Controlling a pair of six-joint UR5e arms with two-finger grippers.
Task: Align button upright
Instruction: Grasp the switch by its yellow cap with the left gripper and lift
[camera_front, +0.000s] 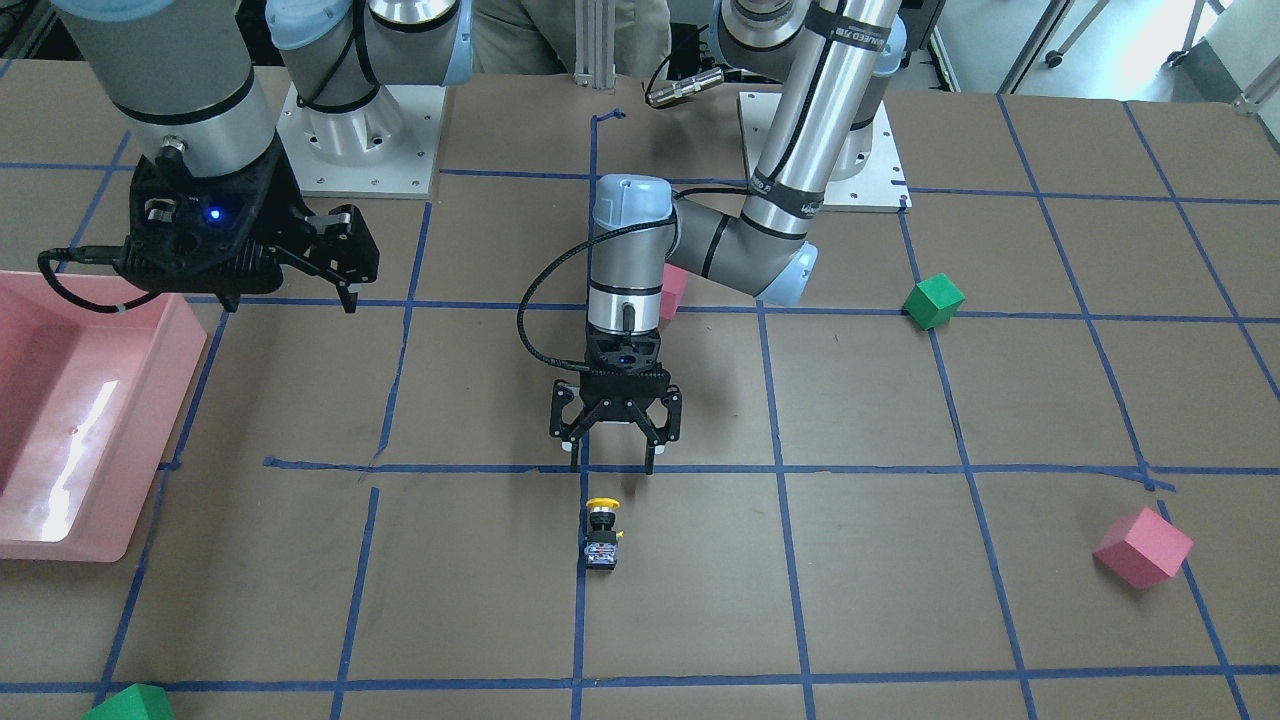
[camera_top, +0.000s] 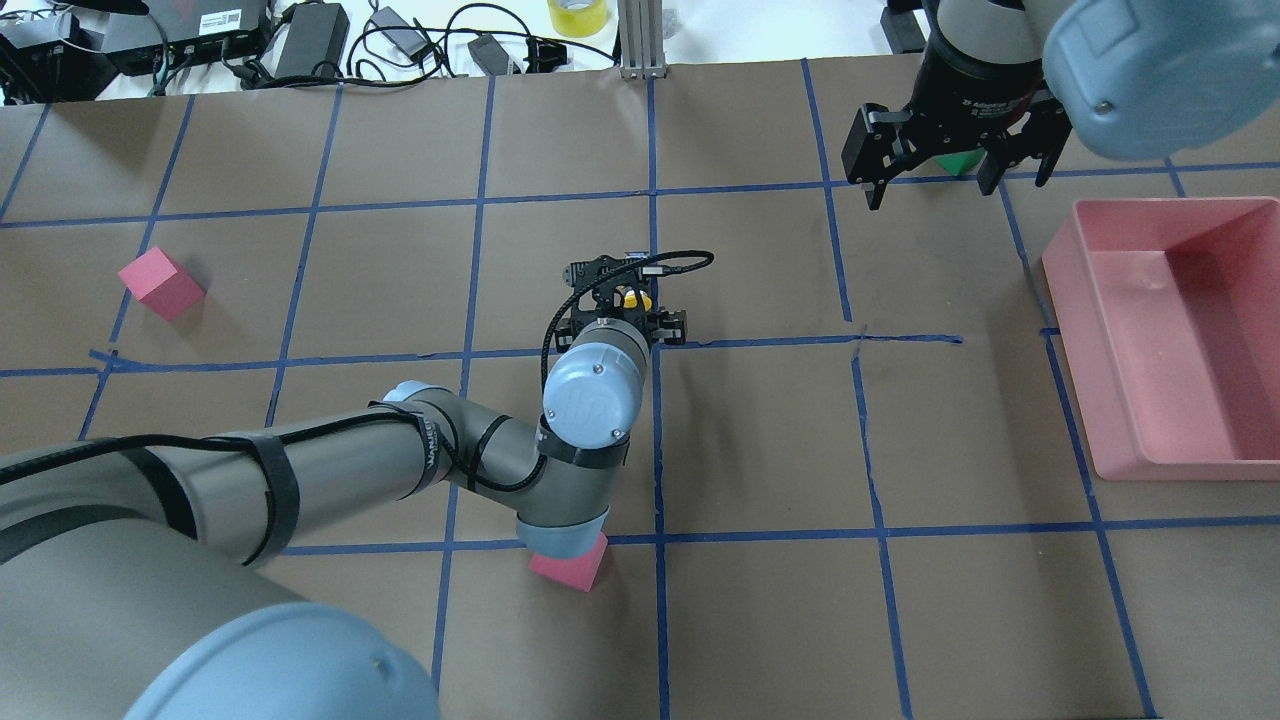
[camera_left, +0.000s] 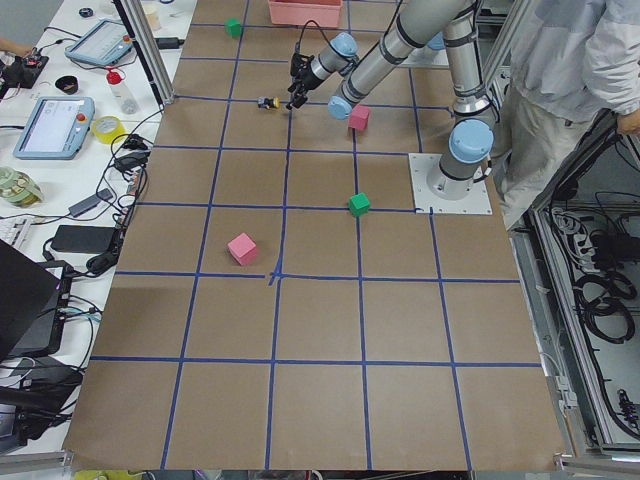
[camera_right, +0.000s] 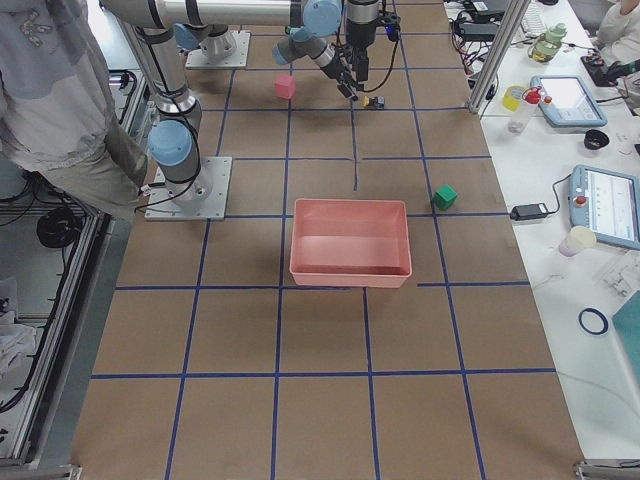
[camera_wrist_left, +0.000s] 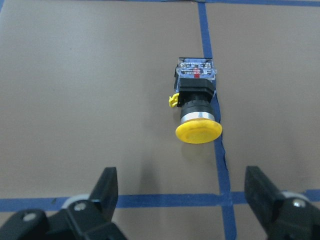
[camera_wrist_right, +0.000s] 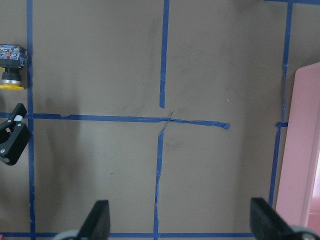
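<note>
The button lies on its side on the brown table, its yellow cap pointing toward the robot and its black-and-silver base away. My left gripper is open and empty, pointing down, just on the robot's side of the cap. In the left wrist view the button lies ahead of the open left gripper, apart from both fingers. My right gripper is open and empty, raised near the pink tray. The right wrist view shows the button at its left edge.
A pink tray stands on the robot's right. A pink cube lies under the left elbow and another lies far on the left side. Green cubes lie apart from the button. Blue tape lines grid the table.
</note>
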